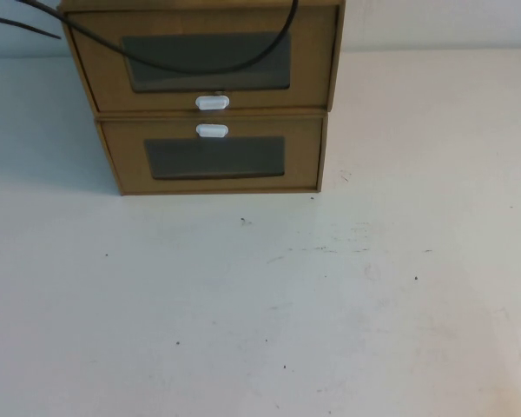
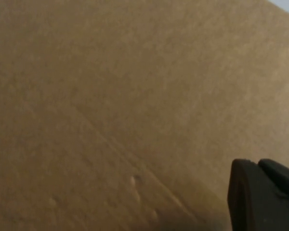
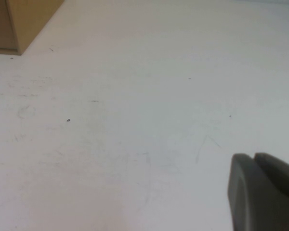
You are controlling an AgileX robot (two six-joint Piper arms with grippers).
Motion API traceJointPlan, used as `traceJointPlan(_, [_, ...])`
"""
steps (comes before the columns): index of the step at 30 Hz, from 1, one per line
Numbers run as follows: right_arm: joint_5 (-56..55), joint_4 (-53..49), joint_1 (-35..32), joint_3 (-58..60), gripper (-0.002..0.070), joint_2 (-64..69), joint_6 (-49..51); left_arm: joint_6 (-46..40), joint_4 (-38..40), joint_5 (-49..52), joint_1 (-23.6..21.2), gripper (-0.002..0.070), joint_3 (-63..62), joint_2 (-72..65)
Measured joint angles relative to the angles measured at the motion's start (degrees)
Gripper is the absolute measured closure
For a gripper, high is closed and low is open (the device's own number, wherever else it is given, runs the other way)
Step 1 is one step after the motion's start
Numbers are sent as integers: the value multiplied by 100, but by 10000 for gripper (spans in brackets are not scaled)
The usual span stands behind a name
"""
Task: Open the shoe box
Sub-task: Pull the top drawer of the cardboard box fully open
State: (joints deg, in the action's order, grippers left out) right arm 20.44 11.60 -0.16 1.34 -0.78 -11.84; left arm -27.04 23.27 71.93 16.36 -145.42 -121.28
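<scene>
Two brown cardboard shoe boxes stand stacked at the far edge of the white table, left of its middle, as I watch from the raised camera. The upper shoe box sits squarely on the lower shoe box and reaches a little wider on each side. Each front carries a dark window and a small white pull tab, the upper tab at the bottom edge of its front and the lower tab at the top edge of its front, so the two lie just apart, one above the other. Both fronts are shut flush. A black cable loops down across the upper box's window. Through its own wrist camera, the left gripper hangs close against a broad face of brown cardboard, fingers pressed together and holding nothing; which of the two boxes that face belongs to I cannot tell. The right gripper hovers over bare table to the right of the stack, clenched on nothing, with only a bottom corner of a box showing at the edge of its camera's view.
</scene>
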Motion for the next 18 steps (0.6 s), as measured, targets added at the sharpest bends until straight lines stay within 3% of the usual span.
traceJointPlan(18, [0,0,0,0,689,0,0,54,11,-70,-185,680,-49,-234])
